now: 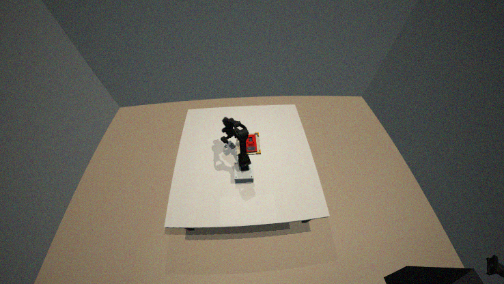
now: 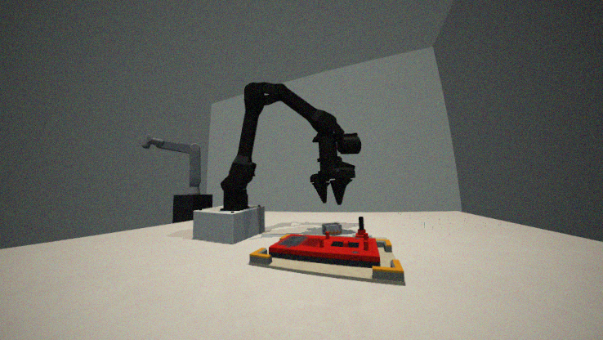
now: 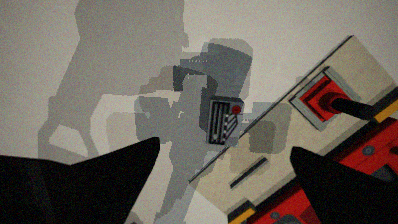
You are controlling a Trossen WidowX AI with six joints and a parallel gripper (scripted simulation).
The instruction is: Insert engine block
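The engine block (image 2: 332,229) (image 3: 225,121) (image 1: 231,145) is a small grey block with black slots and a red dot on top. It lies on the white table beside the beige tray. The car body (image 2: 312,251) (image 1: 253,143) (image 3: 385,135) is red and sits on the tray, with dark openings in its top. Which one has the rib cannot be told. My gripper (image 2: 332,203) (image 3: 223,147) is open and empty, pointing down above the engine block. In the wrist view the block lies between and slightly beyond the fingertips. The fingers hide part of the car body there.
The beige tray (image 2: 320,269) (image 3: 300,135) has raised grey and orange corners. A red piece with an upright black post (image 2: 360,222) (image 3: 350,106) stands in a grey square frame on the tray, close to the engine block. A second arm (image 2: 194,164) stands in the background.
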